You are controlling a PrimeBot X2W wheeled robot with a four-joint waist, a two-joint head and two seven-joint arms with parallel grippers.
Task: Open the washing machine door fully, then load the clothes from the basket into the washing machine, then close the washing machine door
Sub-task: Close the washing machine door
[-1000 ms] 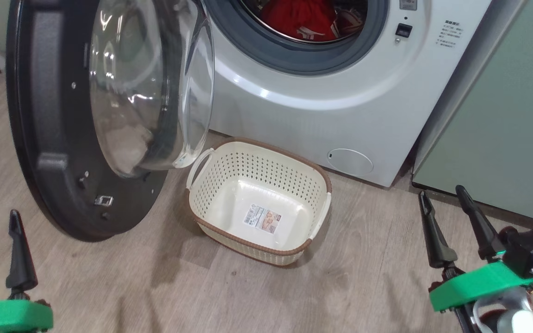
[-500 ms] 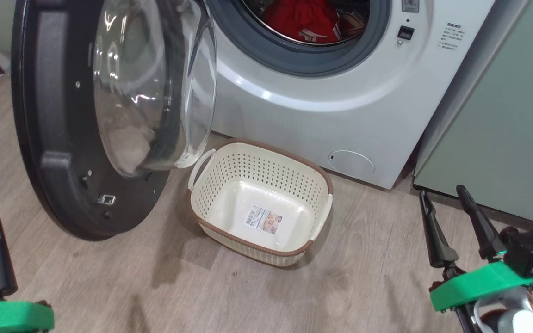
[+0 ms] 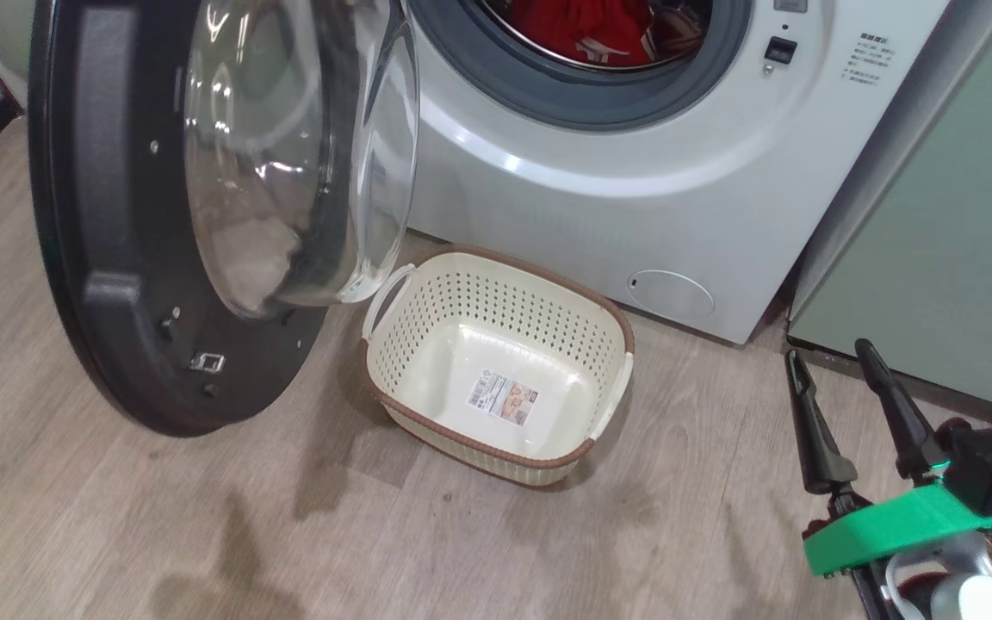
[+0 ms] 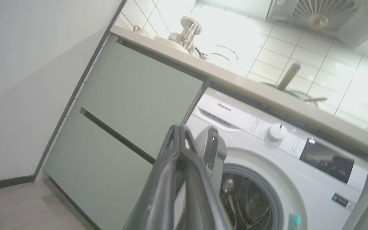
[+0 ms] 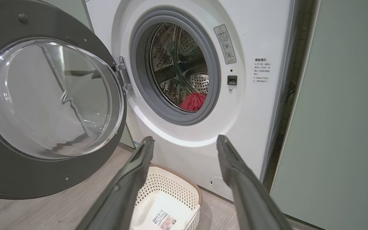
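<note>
I see the washing machine door open, clothes inside.
My right gripper is wide, basket left of it; left gripper closed, empty.

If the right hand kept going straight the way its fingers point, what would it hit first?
Most likely the white front panel of the washing machine, just below the grey gasket. The right hand aims above the basket and right of the open washing machine door, though depth is hard to judge.
</note>
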